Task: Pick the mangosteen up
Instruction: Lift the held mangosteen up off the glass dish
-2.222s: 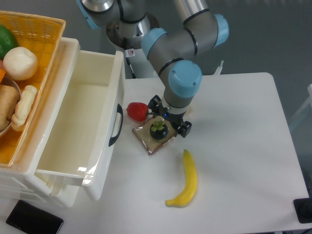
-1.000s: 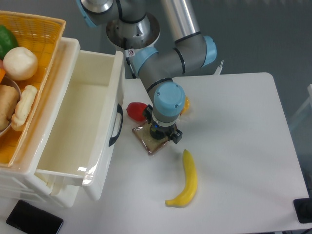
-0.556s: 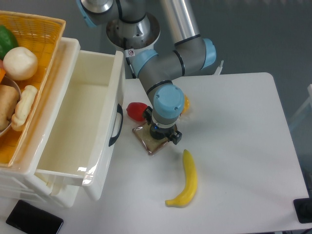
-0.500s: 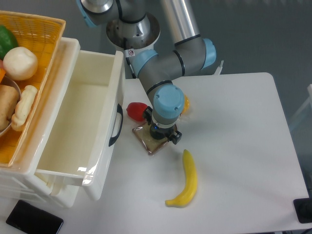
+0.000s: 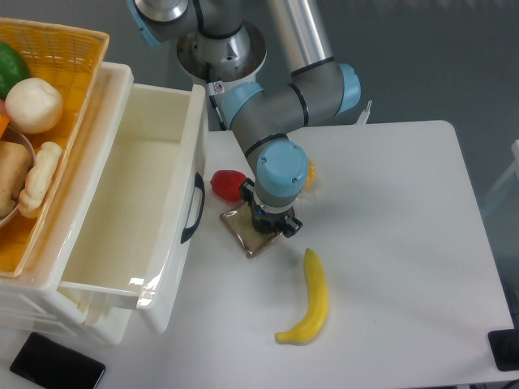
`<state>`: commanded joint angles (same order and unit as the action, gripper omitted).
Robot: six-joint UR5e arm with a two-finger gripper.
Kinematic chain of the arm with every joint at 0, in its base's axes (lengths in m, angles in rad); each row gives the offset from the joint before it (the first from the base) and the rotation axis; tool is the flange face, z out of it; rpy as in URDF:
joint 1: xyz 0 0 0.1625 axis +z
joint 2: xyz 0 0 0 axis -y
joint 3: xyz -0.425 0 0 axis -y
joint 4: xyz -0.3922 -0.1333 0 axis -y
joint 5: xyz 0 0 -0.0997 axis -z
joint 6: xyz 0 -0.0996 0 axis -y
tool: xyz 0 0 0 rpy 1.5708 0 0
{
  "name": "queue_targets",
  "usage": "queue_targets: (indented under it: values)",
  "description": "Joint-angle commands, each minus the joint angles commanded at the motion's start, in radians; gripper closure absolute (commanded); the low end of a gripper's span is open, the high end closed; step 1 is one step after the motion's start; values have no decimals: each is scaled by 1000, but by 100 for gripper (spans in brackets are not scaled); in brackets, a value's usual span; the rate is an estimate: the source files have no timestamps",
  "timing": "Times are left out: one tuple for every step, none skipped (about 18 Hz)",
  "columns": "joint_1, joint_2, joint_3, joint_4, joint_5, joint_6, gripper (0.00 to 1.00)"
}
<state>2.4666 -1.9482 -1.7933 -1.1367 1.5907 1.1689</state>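
Right, gripper (image 5: 268,224) sits low over the bread slice (image 5: 247,237), wrist hiding the mangosteen beneath, so can't tell finger spread or grip; red fruit (image 5: 226,184) just left, banana (image 5: 311,301) nearby, no legible writing.

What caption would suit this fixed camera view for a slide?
UR5e gripper lowered over the bread slice, hiding the mangosteen; red fruit and banana lie nearby.
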Motion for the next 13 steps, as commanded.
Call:
queue_targets:
  values:
    - [2,0,8,0,-2,0,81]
    - [5,0,20,-3,-2,0,81]
    - [14,2,37,-6,-3,0,81]
    - [20,2,49,-12,-12,2,81]
    - [31,3,58,-12,-18,0,81]
    - [32,3,66,-14,-23,2,81]
    - [37,3,69,-18,-25,2,81]
    - [38,3,71,-18,-26,2,81]
    - [40,5,72,-18,-25,2,81]
    - [46,5,72,-18,-26,2,81]
    - [52,6,74,-18,-28,2,81]
    - [55,6,74,-18,-28,2,81]
    - [55,6,75,-18,-28,2,81]
